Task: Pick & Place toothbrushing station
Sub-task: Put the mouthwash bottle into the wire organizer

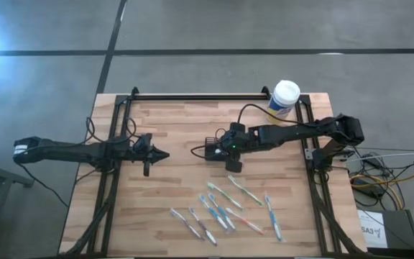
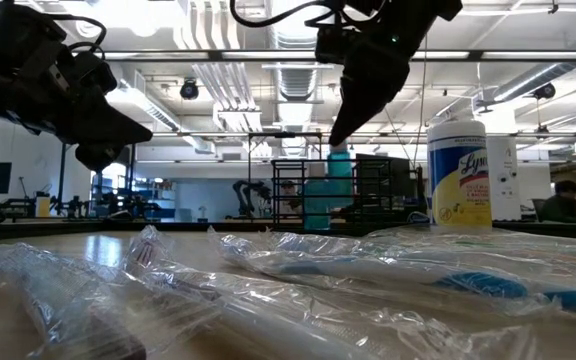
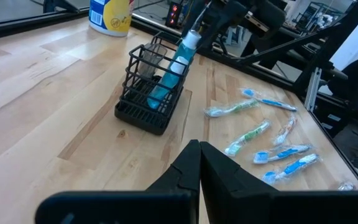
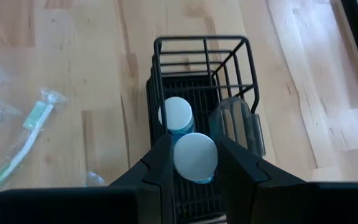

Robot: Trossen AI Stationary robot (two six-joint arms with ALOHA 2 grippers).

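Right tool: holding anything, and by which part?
Yes. The right tool grips a blue tube with a white cap by its capped upper end, lower end inside the black wire caddy. The left tool holds nothing.

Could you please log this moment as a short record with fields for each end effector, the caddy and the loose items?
right end effector: over the black caddy, shut on a blue white-capped tube that leans into it
caddy contents: a second white-capped tube, a clear piece
left end effector: shut, apart from the caddy
wrapped toothbrushes: loose on the table
yellow canister: table's far edge
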